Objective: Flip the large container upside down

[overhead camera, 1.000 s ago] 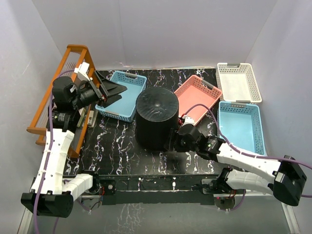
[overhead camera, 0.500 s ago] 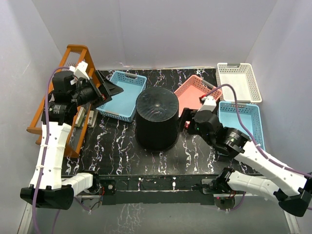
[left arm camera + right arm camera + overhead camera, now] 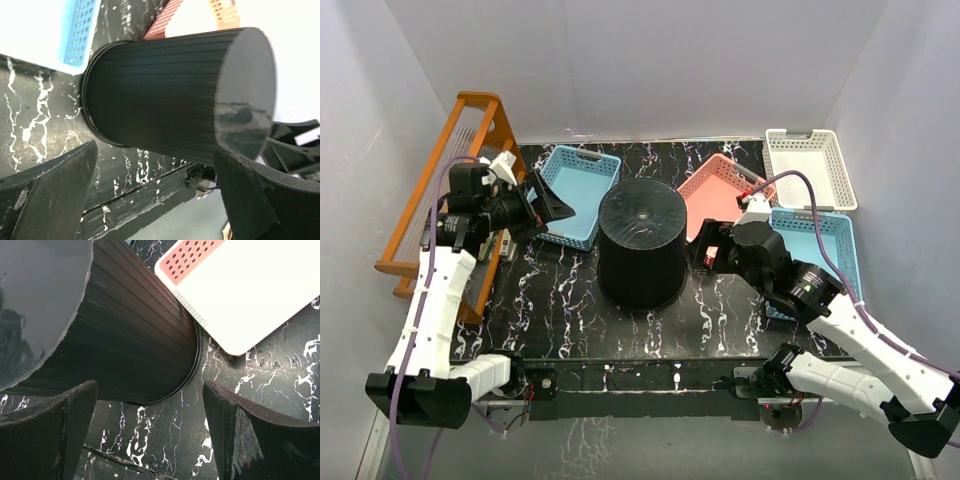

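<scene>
I've got the large container mid-bench, the left basket just behind-left of it and the middle basket just behind-right. Far basket sits behind near basket at right; rack far left.

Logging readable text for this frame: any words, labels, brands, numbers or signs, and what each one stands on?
No readable text in any view.
The large container: plain ribbed black, with no label on its side or on the flat base facing up.
The pink basket, white basket, left blue basket and right blue basket: no print visible.
</scene>
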Available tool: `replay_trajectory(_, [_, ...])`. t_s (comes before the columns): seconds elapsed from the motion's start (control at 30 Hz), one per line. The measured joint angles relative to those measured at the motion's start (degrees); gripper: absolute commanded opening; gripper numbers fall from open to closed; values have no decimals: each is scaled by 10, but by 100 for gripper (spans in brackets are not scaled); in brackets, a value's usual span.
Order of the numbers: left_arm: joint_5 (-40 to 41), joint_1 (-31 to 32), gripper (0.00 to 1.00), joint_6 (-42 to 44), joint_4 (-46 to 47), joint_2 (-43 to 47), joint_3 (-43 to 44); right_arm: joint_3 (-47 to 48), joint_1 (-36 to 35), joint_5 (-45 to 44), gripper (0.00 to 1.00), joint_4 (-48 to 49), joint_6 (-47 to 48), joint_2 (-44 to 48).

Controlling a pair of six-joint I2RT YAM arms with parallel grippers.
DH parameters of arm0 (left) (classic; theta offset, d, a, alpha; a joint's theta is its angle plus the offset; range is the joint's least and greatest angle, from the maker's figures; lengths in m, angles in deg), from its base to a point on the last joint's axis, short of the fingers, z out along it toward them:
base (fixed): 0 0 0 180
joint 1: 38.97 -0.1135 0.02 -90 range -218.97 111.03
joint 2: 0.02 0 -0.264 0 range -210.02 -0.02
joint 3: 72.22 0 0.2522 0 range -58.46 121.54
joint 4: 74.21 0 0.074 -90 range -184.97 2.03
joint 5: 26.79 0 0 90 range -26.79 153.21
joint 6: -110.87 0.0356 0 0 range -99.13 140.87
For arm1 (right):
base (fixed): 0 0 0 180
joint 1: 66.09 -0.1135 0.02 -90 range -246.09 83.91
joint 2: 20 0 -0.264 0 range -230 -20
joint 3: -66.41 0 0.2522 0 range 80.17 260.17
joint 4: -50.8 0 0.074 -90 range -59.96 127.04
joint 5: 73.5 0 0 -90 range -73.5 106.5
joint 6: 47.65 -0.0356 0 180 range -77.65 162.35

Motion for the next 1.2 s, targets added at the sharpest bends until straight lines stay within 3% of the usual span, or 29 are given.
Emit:
replay_trajectory(0.27, [32, 2, 99, -4, 60, -41, -64, -19, 0, 68, 85, -1, 35, 24])
replay_trajectory(0.5, [53, 3, 99, -3, 147, -196, -20, -85, -2, 219, 88, 52, 49, 19])
replay_trajectory(0.63, [78, 3, 99, 14, 153, -247, -20, -99, -12, 260, 89, 83, 45, 20])
replay_trajectory(1.0, [137, 10, 98, 78, 155, -259, -11, -103, -15, 247, 92, 115, 30, 14])
replay_trajectory(1.2, [171, 22, 97, 100, 172, -338, 24, -103, -15, 229, 94, 115, 23, -3])
